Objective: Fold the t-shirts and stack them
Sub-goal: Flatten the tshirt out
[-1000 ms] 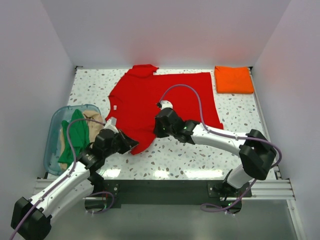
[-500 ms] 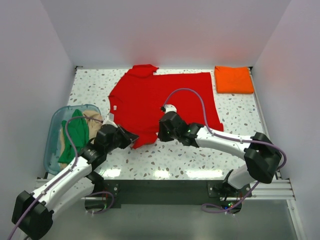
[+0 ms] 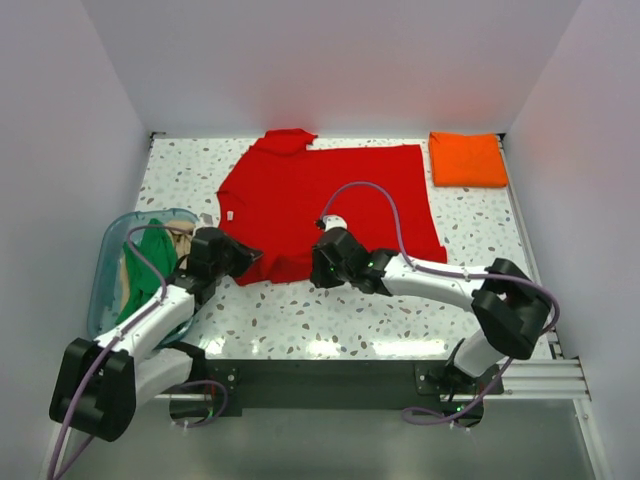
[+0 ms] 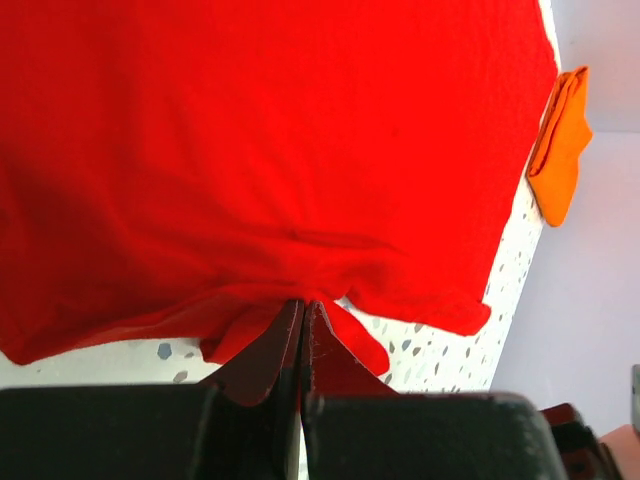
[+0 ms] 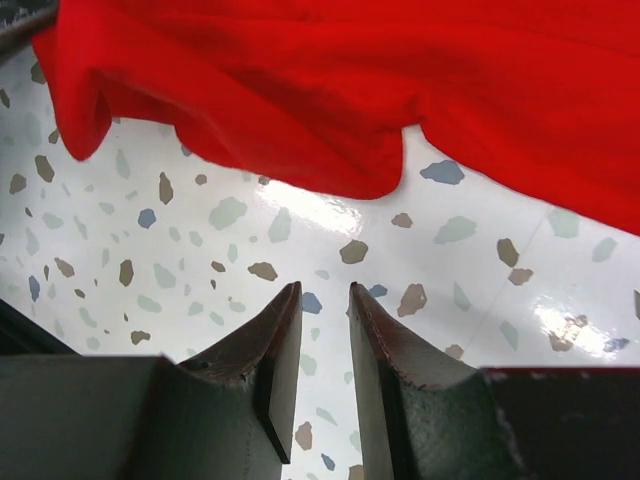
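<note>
Two tools meet a red shirt on the bench. The left tool pinches its near hem; the right tool hovers beside it, narrowly parted, empty.

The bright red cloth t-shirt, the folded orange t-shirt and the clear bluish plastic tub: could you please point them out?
bright red cloth t-shirt [image 3: 290,190], top view, mid-body.
folded orange t-shirt [image 3: 468,160], top view, centre.
clear bluish plastic tub [image 3: 102,285], top view, left wall.

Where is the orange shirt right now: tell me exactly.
In the top view, the orange shirt lies folded at the far right corner of the table, just right of the spread red shirt.
</note>
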You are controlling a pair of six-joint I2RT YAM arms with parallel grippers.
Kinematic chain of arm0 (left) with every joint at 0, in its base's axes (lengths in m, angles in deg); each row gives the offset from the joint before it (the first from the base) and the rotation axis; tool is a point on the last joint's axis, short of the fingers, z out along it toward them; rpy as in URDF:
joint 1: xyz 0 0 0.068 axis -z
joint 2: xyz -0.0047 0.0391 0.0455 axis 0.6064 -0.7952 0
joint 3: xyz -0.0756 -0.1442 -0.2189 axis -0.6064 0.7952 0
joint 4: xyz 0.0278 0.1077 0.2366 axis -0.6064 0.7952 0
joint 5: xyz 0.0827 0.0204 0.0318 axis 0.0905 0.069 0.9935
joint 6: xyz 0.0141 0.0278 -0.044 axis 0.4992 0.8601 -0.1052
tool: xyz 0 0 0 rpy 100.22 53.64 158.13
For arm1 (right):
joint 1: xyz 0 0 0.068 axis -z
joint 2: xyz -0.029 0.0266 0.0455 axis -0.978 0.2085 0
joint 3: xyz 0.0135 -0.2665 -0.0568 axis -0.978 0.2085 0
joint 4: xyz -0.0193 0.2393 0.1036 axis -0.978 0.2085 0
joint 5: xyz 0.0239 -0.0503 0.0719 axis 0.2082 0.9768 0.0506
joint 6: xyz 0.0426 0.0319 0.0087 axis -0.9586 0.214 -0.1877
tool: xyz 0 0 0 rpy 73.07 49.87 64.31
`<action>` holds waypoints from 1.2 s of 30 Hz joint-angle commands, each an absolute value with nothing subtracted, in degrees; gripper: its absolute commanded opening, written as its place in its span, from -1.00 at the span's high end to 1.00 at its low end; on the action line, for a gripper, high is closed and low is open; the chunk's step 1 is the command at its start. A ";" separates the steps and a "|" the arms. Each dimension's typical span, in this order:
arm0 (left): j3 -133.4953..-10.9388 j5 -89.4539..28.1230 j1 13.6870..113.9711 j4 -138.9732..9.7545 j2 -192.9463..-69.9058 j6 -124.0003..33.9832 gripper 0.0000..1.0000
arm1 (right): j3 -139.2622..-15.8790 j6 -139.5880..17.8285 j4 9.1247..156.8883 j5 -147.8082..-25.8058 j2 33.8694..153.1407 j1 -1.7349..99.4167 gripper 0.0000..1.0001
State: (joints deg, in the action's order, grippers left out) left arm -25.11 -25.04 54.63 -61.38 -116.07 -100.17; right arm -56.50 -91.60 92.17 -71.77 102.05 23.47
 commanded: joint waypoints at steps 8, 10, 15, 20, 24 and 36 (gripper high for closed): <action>-27.56 -26.89 51.57 -68.22 -121.05 -97.42 1.00 | -61.78 -91.24 84.79 -68.20 109.27 17.24 0.09; -27.65 -26.89 51.31 -68.39 -121.50 -97.24 1.00 | -63.19 -90.10 83.65 -66.60 111.73 15.66 0.07; -28.87 -26.89 50.43 -68.31 -123.16 -95.57 1.00 | -67.59 -86.24 82.67 -60.10 115.87 12.93 0.07; -29.67 -27.24 49.20 -68.48 -124.48 -94.25 1.00 | -69.87 -82.38 79.60 -56.58 118.94 11.96 0.06; -30.02 -27.68 48.67 -68.92 -125.28 -93.55 1.00 | -72.33 -79.91 79.60 -55.09 121.84 11.79 0.06; -30.63 -29.17 48.14 -69.62 -127.48 -92.23 1.00 | -78.40 -74.72 80.57 -50.25 128.88 11.43 0.12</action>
